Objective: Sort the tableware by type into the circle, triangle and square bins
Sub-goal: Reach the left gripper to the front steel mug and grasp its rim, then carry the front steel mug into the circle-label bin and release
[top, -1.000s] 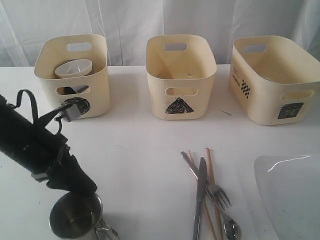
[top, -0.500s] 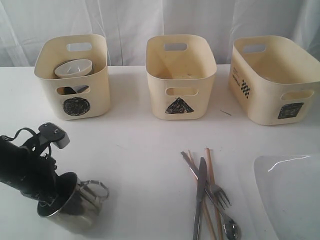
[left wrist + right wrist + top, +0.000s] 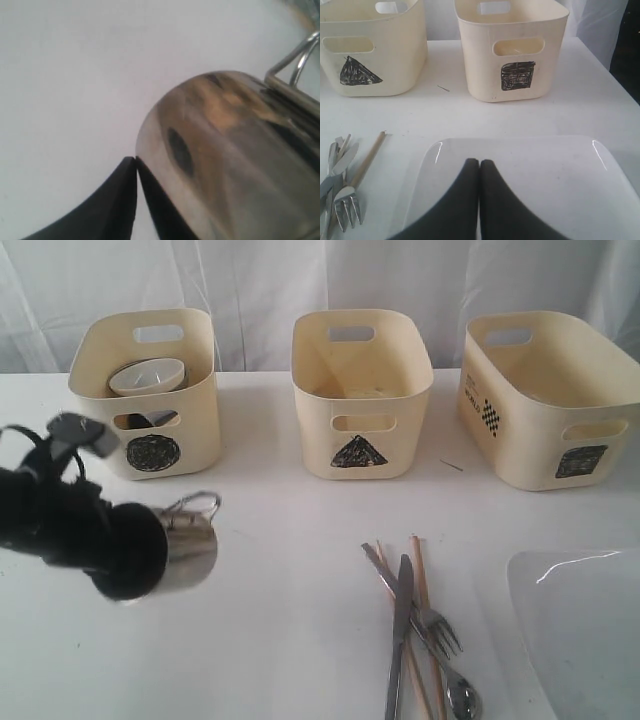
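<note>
Our left arm (image 3: 45,520) lies level, left fingers (image 3: 131,175) gripping the sideways mug (image 3: 225,150) above the surface (image 3: 300,550); right fingers (image 3: 479,175) closed over the plate (image 3: 560,175).

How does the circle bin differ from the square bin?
The circle bin bears a scribbled circle; the square bin bears a square. The square bin is wider than the circle bin. A white bowl shows in the circle bin; none shows in the square bin. Both are cream tubs with cut-out handles.

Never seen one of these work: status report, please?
Left end effector shut on mug, held sideways near circle bin. Right end effector shut, empty, over plate. Nothing between mug and bin.
</note>
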Controlling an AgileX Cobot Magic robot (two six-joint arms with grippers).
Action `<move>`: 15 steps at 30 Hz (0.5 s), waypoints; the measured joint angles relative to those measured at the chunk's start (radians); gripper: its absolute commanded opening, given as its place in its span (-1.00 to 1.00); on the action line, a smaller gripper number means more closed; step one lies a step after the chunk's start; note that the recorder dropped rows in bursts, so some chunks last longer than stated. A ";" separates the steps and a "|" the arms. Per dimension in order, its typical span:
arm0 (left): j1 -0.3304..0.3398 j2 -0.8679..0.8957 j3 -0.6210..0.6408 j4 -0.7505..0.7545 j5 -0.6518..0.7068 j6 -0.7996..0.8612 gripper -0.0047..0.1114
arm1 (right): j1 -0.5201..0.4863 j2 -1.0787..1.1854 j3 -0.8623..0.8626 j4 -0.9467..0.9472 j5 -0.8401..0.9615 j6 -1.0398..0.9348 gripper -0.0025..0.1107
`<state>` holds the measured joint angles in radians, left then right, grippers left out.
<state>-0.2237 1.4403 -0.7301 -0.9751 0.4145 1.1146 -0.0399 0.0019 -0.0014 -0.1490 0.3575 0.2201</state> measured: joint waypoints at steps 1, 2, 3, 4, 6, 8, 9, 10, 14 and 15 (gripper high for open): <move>0.000 -0.032 -0.022 0.000 0.011 -0.002 -0.92 | 0.000 0.000 0.000 0.000 0.000 0.000 -0.96; 0.000 -0.073 -0.054 0.000 0.015 -0.004 -0.92 | 0.000 0.000 0.000 0.000 0.000 0.000 -0.96; 0.000 -0.114 -0.089 0.000 0.016 -0.006 -0.92 | 0.000 0.000 0.000 0.000 0.000 0.000 -0.96; 0.000 -0.147 -0.118 0.000 0.009 -0.006 -0.92 | 0.000 0.000 0.000 0.000 0.000 0.000 -0.96; 0.000 -0.224 -0.189 0.000 -0.048 -0.006 -0.92 | 0.000 0.000 0.000 0.000 0.000 0.000 -0.96; 0.000 -0.285 -0.240 0.000 -0.159 -0.006 -0.92 | 0.000 0.000 0.000 0.000 0.000 0.000 -0.96; 0.000 -0.308 -0.262 0.000 -0.230 -0.006 -0.92 | 0.000 0.000 0.000 0.000 0.000 0.000 -0.96; 0.000 -0.325 -0.278 -0.002 -0.309 -0.006 -0.92 | 0.000 0.000 0.000 0.000 0.000 0.000 -0.96; 0.000 -0.341 -0.296 -0.022 -0.615 -0.049 -0.92 | 0.000 0.000 0.000 0.000 0.000 0.000 -0.96; 0.000 -0.333 -0.296 -0.016 -0.693 -0.084 -0.92 | 0.000 0.000 0.000 0.000 0.000 0.000 -0.96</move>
<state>-0.2237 1.1077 -1.0258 -0.9912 -0.2785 1.0306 -0.0399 0.0019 -0.0014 -0.1490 0.3575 0.2201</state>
